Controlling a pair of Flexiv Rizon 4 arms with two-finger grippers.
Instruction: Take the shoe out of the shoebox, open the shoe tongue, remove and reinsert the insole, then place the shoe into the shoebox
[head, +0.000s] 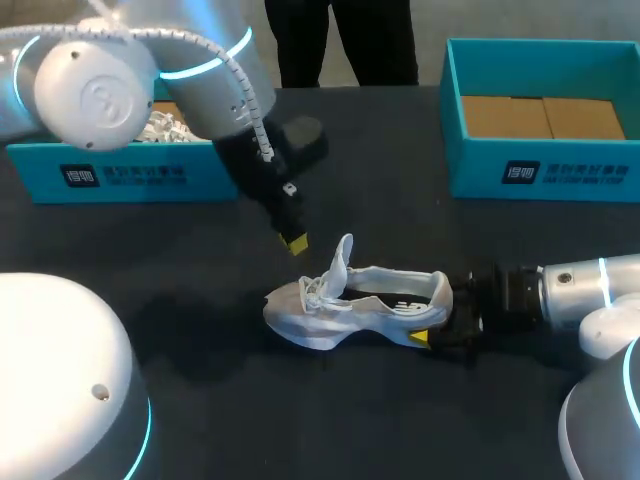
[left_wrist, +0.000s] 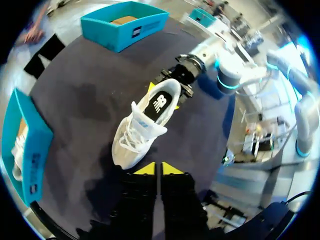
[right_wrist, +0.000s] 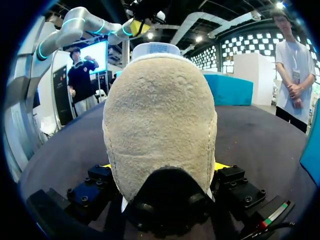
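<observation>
**Now: right claw grips the heel, left claw closed near the toe**

Your white lace-up sports shoe lies out of both boxes, near the middle of the dark cloth-covered table. It rests on its sole, with the toe towards your left side and the heel towards your right. Its white padded tongue stands pulled up and away from the laces. In the opening you can see the dark insole with a white mark.

Your right claw comes in low along the table and pinches the shoe at the heel. In the right wrist view the fuzzy heel fills the space between the fingers of that claw, and a sliver of yellow shows on each side of it.

Your left claw hangs above the table on the far side of the shoe, close to the raised tongue and apart from it. In its own wrist view the two yellow tips of that claw are pressed together with nothing between them, just short of the toe.

One teal cardboard shoebox with a bare brown floor sits at the far right of the table. A second teal cardboard shoebox sits at the far left and holds another white shoe. Both are well apart from the shoe you are working on.
</observation>
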